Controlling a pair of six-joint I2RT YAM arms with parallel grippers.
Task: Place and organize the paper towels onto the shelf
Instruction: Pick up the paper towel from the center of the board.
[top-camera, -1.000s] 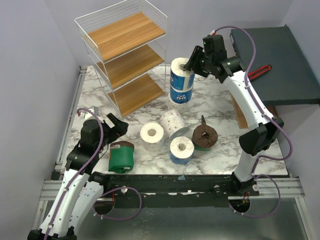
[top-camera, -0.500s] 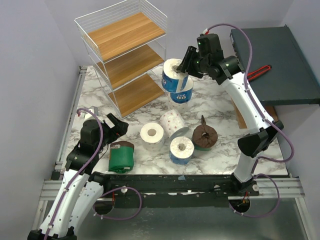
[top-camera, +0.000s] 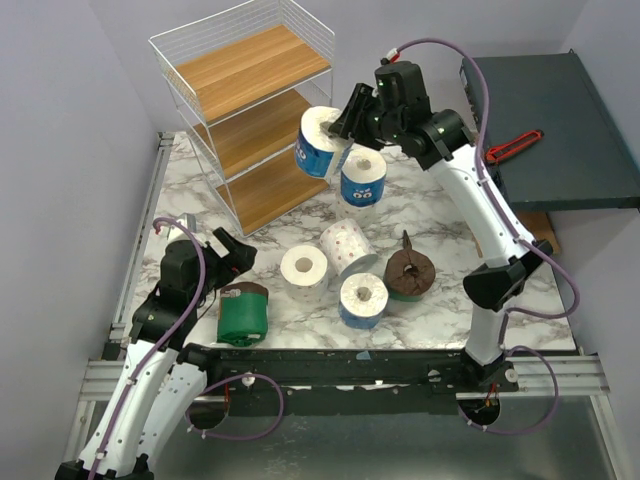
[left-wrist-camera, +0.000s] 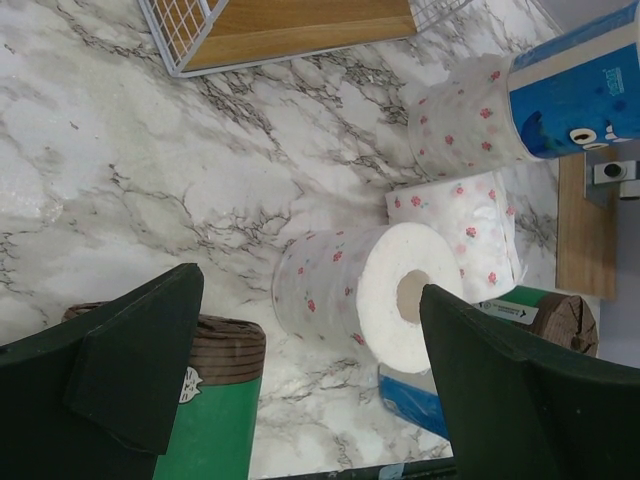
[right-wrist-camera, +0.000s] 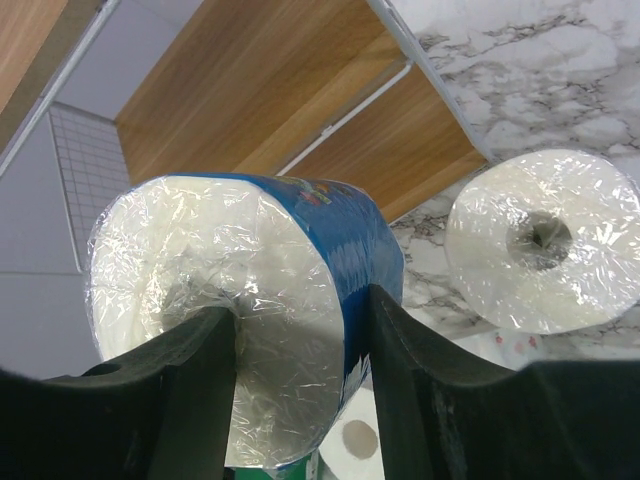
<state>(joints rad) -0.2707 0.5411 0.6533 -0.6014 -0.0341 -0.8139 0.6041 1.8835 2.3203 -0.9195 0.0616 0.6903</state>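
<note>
My right gripper (top-camera: 343, 122) is shut on a blue-wrapped paper towel roll (top-camera: 320, 142), one finger in its core and one on the blue wrap (right-wrist-camera: 365, 250). The roll hangs tilted in the air, just right of the shelf (top-camera: 240, 110) at its middle tier. A second blue roll (top-camera: 363, 178) stands on a speckled roll below. Two speckled rolls (top-camera: 304, 266) (top-camera: 345, 240), a blue roll (top-camera: 362, 298), a brown-ended roll (top-camera: 409, 270) and a green roll (top-camera: 243, 312) lie near the front. My left gripper (top-camera: 232, 250) is open above the green roll (left-wrist-camera: 210, 420), holding nothing.
A dark grey-green flat box (top-camera: 555, 120) fills the right back corner, with a red box cutter at its edge. A wooden strip (top-camera: 482, 232) lies by the right arm. The shelf's boards (right-wrist-camera: 300, 90) are bare in the right wrist view.
The right gripper has lifted the top blue roll off the one beneath and carried it left toward the shelf, tilting it. The left arm has not moved.
</note>
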